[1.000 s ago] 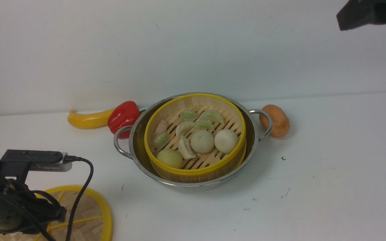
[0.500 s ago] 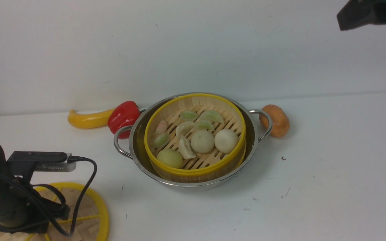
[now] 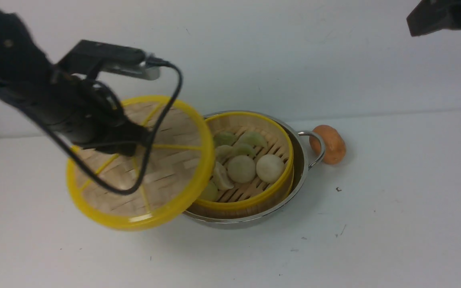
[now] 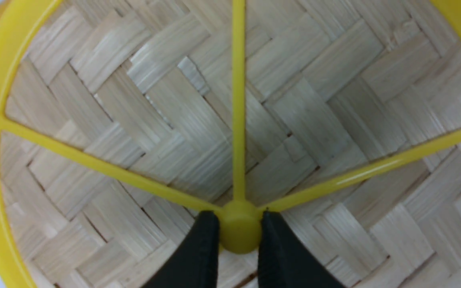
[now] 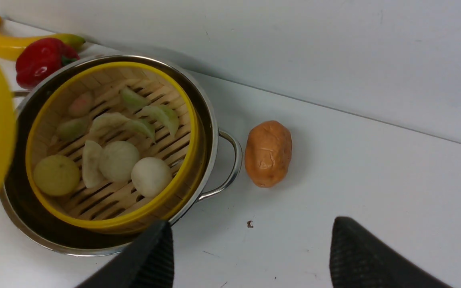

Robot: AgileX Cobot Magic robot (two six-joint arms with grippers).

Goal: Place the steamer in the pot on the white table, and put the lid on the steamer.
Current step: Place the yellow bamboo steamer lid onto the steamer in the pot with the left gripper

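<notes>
Woven bamboo rimmed in yellow, the flat round spoked lid (image 3: 170, 168) lay on the speckled white table (image 3: 394, 208) half a second ago. It now hangs tilted in the air, overlapping the left side of the shiny steel two-handled pot (image 3: 299, 160), where the yellow-rimmed bamboo steamer of dumplings and buns (image 3: 246, 205) already sits. My left gripper (image 4: 238, 224) pinches the lid's yellow centre knob (image 4: 239, 242), arm raised and reaching toward the pot, so only the capping seems left; my right gripper (image 5: 250, 226) waits high and clear, fingers spread wide.
</notes>
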